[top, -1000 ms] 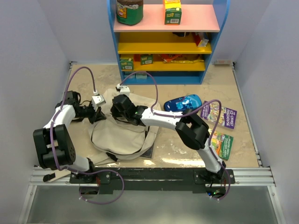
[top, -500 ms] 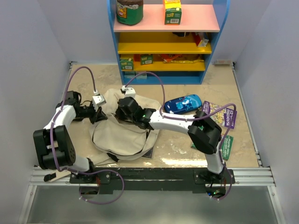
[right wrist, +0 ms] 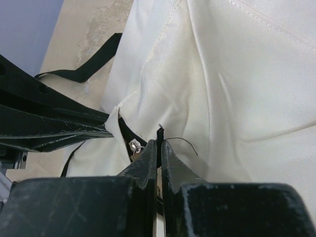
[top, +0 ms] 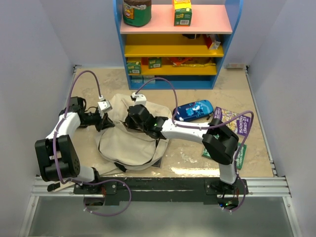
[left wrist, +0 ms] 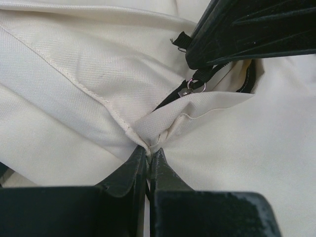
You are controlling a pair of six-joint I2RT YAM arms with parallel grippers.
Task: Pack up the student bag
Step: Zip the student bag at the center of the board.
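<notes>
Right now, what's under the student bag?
A dark flat corner shows beneath the student bag at its near right edge. Canvas covers the rest; cannot identify it.

Left arm folded, right arm reaching across; left fingers [left wrist: 131, 170] and right fingers [right wrist: 145, 163] pressed together (pinching the student bag [top: 123, 145]).

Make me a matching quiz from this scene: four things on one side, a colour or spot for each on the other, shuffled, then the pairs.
Things:
1. student bag
2. pencil case
3. jar
4. booklet

Colour or spot:
A. on the pink top shelf
B. glossy blue
C. cream canvas
D. purple cover

Pairs: 1-C, 2-B, 3-A, 4-D
</notes>
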